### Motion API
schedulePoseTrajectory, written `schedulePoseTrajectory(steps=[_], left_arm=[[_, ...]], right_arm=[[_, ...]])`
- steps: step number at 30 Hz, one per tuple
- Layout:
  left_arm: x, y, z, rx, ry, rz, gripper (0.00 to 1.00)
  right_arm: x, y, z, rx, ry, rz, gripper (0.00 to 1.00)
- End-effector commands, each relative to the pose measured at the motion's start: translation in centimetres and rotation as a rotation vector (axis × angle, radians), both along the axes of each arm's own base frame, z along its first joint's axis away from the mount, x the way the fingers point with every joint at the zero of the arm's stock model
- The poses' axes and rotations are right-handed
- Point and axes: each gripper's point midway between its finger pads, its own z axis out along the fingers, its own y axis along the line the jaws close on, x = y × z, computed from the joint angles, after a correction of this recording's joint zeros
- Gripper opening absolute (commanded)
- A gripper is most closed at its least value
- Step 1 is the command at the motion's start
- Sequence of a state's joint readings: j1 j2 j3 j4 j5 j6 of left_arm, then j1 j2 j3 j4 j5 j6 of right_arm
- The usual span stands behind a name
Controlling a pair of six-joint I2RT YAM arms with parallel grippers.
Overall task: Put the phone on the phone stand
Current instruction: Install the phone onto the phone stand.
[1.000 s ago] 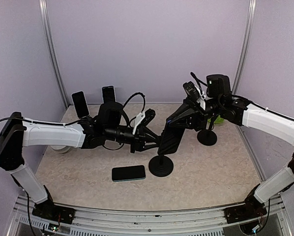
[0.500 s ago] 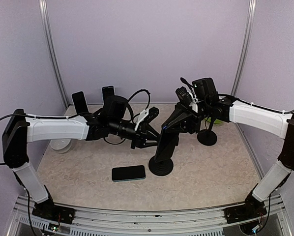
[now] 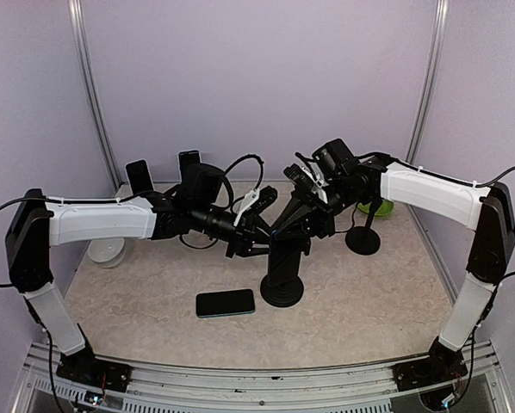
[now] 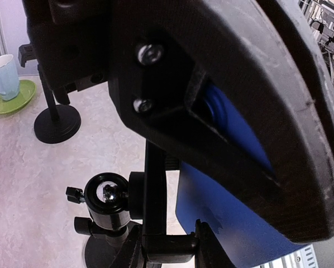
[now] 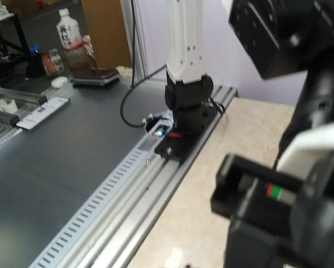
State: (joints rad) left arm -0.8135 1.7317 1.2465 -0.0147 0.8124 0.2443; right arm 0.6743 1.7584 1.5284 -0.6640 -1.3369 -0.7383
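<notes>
A black phone stand (image 3: 282, 292) stands mid-table on a round base. My left gripper (image 3: 259, 234) reaches it from the left. In the left wrist view my left gripper (image 4: 167, 243) is shut on the stand's lower bracket (image 4: 156, 184), next to its ball joint (image 4: 105, 195). My right gripper (image 3: 298, 209) comes from the right and is shut on a phone (image 3: 285, 254), held steeply tilted against the stand's top. The phone's blue back (image 4: 228, 206) shows beside the bracket. In the right wrist view the right fingers do not show.
A second phone (image 3: 226, 303) lies flat to the left of the stand. Two phones (image 3: 139, 181) (image 3: 189, 163) stand on holders at the back left. An empty stand (image 3: 362, 239) and a cup on a green saucer (image 3: 378, 206) are at the right. The left arm's base (image 5: 188, 95) sits at the table edge.
My right gripper has carried the phone left and down to the stand, turning it more upright. My left gripper has stayed at the stand's holder, shifting slightly.
</notes>
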Motion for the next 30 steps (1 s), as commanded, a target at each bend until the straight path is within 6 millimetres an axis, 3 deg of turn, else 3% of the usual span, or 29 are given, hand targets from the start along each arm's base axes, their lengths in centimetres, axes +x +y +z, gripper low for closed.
schedulePoseTrajectory(steps=[1, 8, 21, 30], left_arm=[[-0.3, 0.2, 1.5, -0.032, -0.021, -0.048, 0.00], [-0.6, 0.5, 1.3, -0.025, -0.018, -0.068, 0.00], [-1.3, 1.2, 1.2, -0.007, -0.037, -0.125, 0.00], [-0.5, 1.9, 1.0, -0.004, -0.014, -0.074, 0.00]], right_arm=[[-0.4, -0.1, 0.1, -0.025, -0.031, -0.002, 0.00], [0.3, -0.1, -0.9, -0.055, -0.037, -0.022, 0.00], [0.1, -0.1, 0.2, 0.026, -0.058, 0.049, 0.00], [1.3, -1.3, -2.2, -0.065, -0.015, -0.058, 0.00]])
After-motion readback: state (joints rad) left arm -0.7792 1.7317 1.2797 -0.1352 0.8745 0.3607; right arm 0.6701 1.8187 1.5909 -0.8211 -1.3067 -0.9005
